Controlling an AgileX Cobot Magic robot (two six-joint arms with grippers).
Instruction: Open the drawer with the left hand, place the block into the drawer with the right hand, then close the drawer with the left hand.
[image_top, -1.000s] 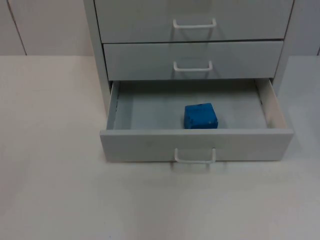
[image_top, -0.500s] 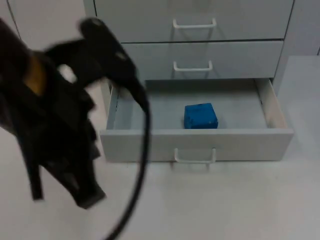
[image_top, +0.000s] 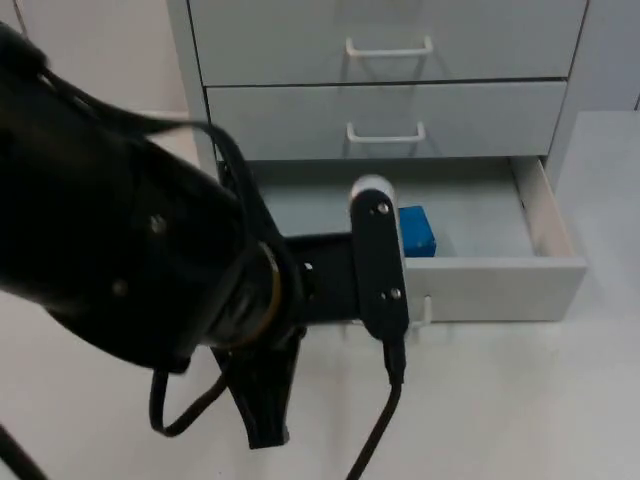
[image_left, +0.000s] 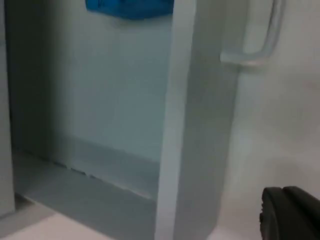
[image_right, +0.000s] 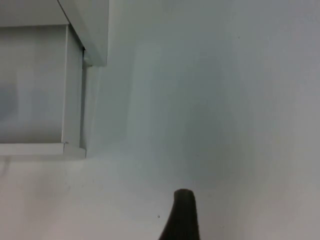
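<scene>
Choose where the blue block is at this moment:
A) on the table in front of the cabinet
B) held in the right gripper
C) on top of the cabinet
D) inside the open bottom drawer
D: the blue block lies inside the open bottom drawer, behind its front panel.

Blue block (image_top: 416, 230) inside open drawer (image_top: 545, 215)

The block (image_top: 416, 231) is bright blue. The open drawer (image_top: 500, 288) is pale grey all over, with a white handle (image_left: 260, 42). The cabinet (image_top: 390, 110) is the same pale grey. The surface (image_top: 520, 400) is plain white. The left arm (image_top: 130, 270) is black.
</scene>
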